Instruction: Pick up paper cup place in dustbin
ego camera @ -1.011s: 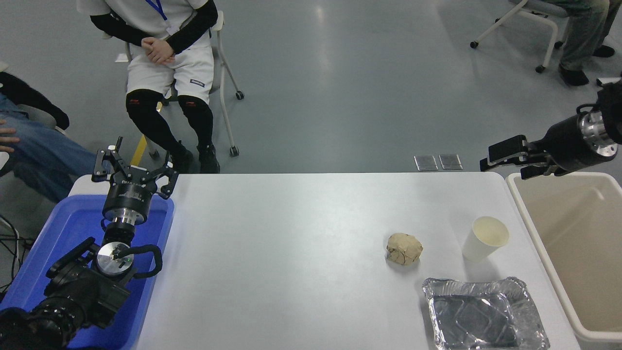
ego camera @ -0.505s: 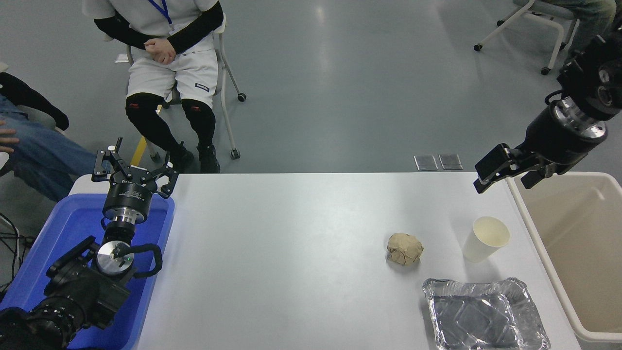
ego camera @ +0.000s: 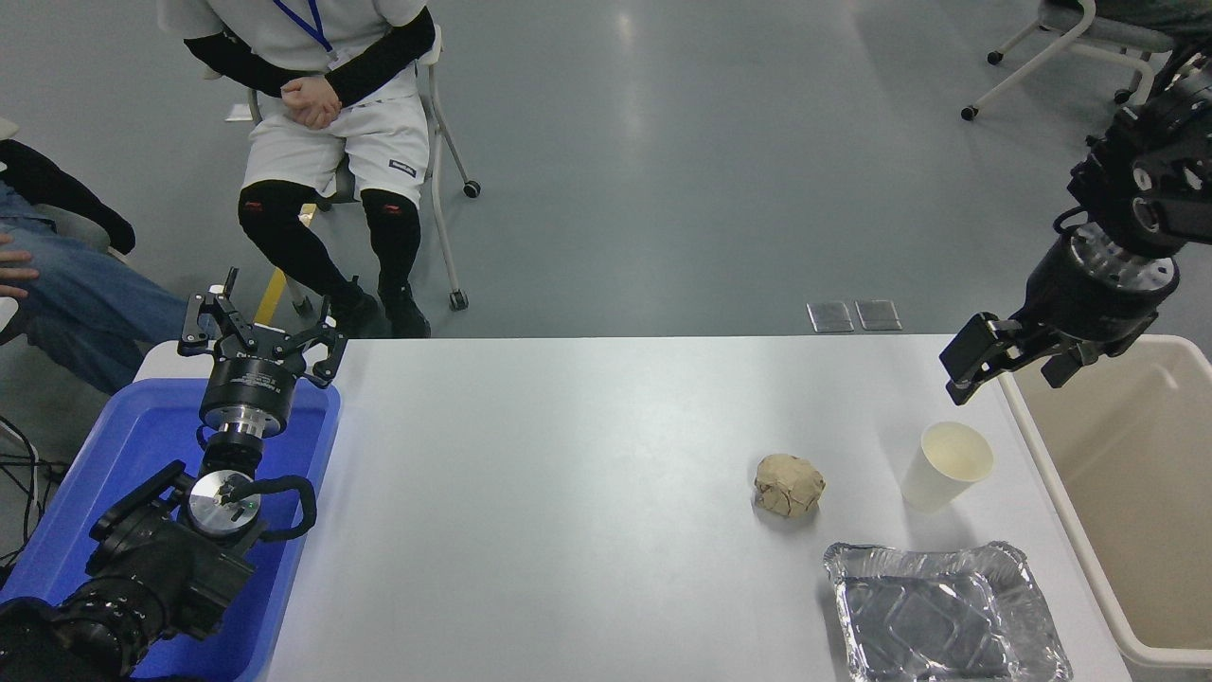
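The white paper cup (ego camera: 944, 465) stands upright on the table's right side, its cream inside showing. Just right of it sits the beige dustbin (ego camera: 1040, 474), off the table's right edge. My right gripper (ego camera: 1006, 371) hangs open above the table's far right corner, a little beyond and above the cup, holding nothing. My left gripper (ego camera: 260, 329) is parked open over the blue bin at the lower left.
A crumpled tan paper ball (ego camera: 789, 485) lies left of the cup. A silver foil tray (ego camera: 947, 611) sits at the front right. A blue bin (ego camera: 123, 455) is at the left. People sit beyond the table's far left; a chair stands at the top right.
My right arm moved a little at the same height and its gripper turned downward, coming nearer the cup. The cup, paper ball and tray have not moved, and neither has the left arm.
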Robot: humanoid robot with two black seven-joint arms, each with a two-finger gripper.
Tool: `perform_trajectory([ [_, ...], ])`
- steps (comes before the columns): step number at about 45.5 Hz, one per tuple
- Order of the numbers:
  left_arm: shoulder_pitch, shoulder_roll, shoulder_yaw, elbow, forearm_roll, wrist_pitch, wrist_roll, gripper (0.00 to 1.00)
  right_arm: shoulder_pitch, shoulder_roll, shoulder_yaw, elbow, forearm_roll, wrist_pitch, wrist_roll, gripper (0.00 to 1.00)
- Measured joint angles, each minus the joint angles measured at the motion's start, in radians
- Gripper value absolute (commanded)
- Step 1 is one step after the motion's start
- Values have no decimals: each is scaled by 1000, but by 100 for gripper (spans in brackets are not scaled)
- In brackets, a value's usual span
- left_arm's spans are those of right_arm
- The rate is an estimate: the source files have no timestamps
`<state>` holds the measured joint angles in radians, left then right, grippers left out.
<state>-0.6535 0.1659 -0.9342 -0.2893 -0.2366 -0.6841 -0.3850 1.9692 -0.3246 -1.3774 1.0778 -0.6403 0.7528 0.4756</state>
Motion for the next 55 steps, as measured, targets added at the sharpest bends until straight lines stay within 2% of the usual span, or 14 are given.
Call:
perform_trajectory([
  [16,0,0,0,0,1,0,0,99,-79,-4,45,-61,2,-21,-6,100],
  [34,0,0,0,-1,1,0,0,99,-313,-48,190,-295,-6,-24,-6,100],
  [55,0,0,0,-1,2,0,0,99,-552,-32,245,-501,-45,-96,-21,100],
])
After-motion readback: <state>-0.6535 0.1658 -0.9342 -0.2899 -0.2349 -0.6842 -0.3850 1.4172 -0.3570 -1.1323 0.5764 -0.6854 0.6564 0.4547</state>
